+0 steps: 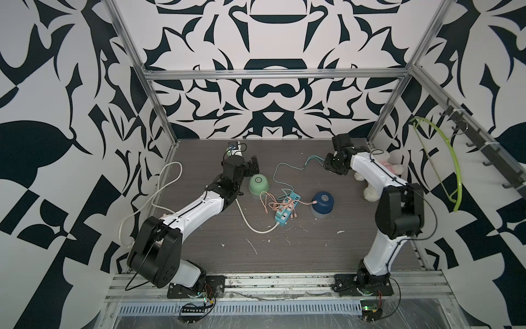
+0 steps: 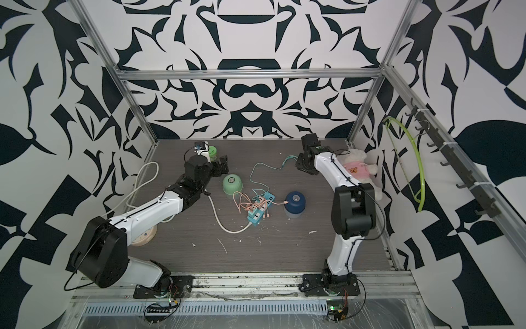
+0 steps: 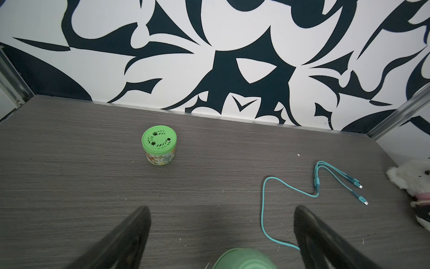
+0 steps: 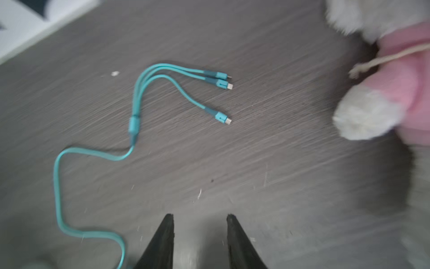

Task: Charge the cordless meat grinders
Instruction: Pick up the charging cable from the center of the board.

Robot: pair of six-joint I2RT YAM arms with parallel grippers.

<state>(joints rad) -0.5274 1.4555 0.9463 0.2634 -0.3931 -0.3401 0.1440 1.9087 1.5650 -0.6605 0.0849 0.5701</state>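
Near the left edge of the tabletop (image 1: pixel 313 250): white cord (image 1: pixel 260 232) in loose loops, ending at the power strip (image 1: pixel 287 209). Under the left arm, a round cream object (image 2: pixel 143 236), half hidden. Toward the rear left: left gripper (image 3: pixel 222 209), spread wide, nothing held, poised just behind the mint green grinder (image 1: pixel 258 183). Behind that gripper, close to the rear edge: bright green lidded jar (image 3: pixel 159 145), upright. Mint green grinder itself upright, left of centre, silver button on top. At the centre: power strip, blue, tangled with orange leads (image 1: pixel 273 204); one lead stretched to the side of the dark blue grinder (image 1: pixel 323 200), upright just right of the strip. Cannot tell whether plugged in. From the strip toward the rear right: teal cable (image 4: pixel 58 186), split into three plugs, all loose on the tabletop. Near those plugs: right gripper (image 4: pixel 200 215), parted partway, empty, blurred in the wrist view. Against the right edge: white plush toy (image 2: pixel 358 168) in a pink top, partly behind the right arm. On the right wall, off the tabletop: lime green hanger (image 1: pixel 457 176).
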